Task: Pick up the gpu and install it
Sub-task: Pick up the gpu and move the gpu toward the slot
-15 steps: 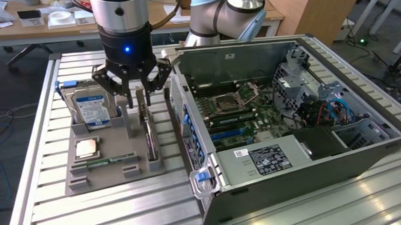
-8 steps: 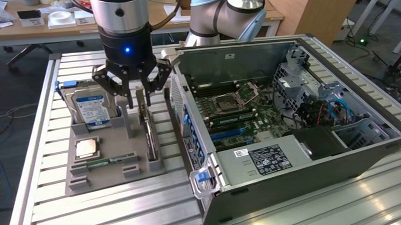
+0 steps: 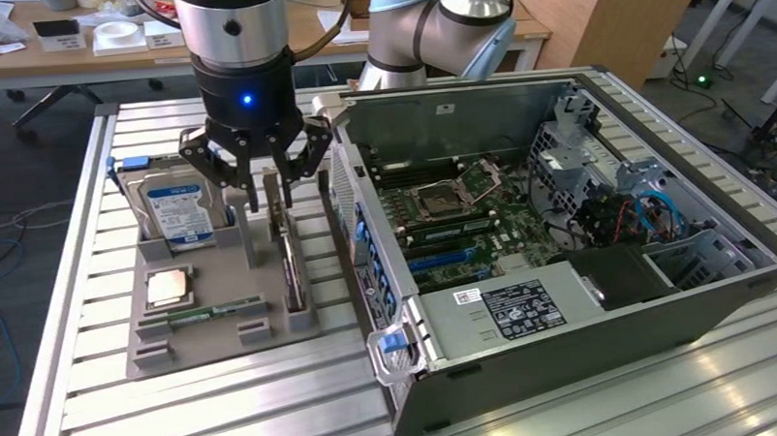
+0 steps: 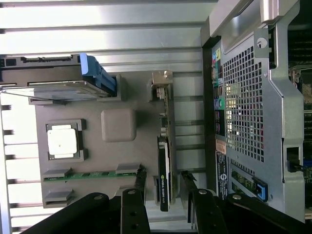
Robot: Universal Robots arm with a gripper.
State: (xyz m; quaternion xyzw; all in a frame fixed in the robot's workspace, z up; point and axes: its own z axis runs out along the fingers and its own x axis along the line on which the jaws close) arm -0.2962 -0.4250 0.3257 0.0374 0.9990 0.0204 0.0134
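Between my spread fingers, on the holder's side nearest the case, stands the gpu [image 4: 165,161], upright on its long edge in a slot with its metal bracket at the end nearer my base. My claw [image 3: 269,198] hangs just over it, released and wide, one finger [image 4: 140,183] on each side of the card and, as far as I can tell, neither touching it. I judge this to be the pick-up step, at the point of lining up: nothing is gripped and the card sits in its slot.

A sound grasp, I reckon, calls for staying square to the thin board so both pads meet its flat faces together, then a straight lift out of the slot without tilting.

Around it, the grey holder [image 3: 154,357] also carries a hard drive [image 3: 178,211] standing on edge at the side away from the case, a processor chip [image 3: 169,284] lying flat in its recess, and a green memory stick [image 3: 217,311] near the front. None of these crowds the card.

Just beside the holder lies the open computer case [image 3: 562,348], motherboard [image 3: 466,215] exposed. Its near wall rises close to the card, and I judge that wall the thing most likely to catch my outer finger.
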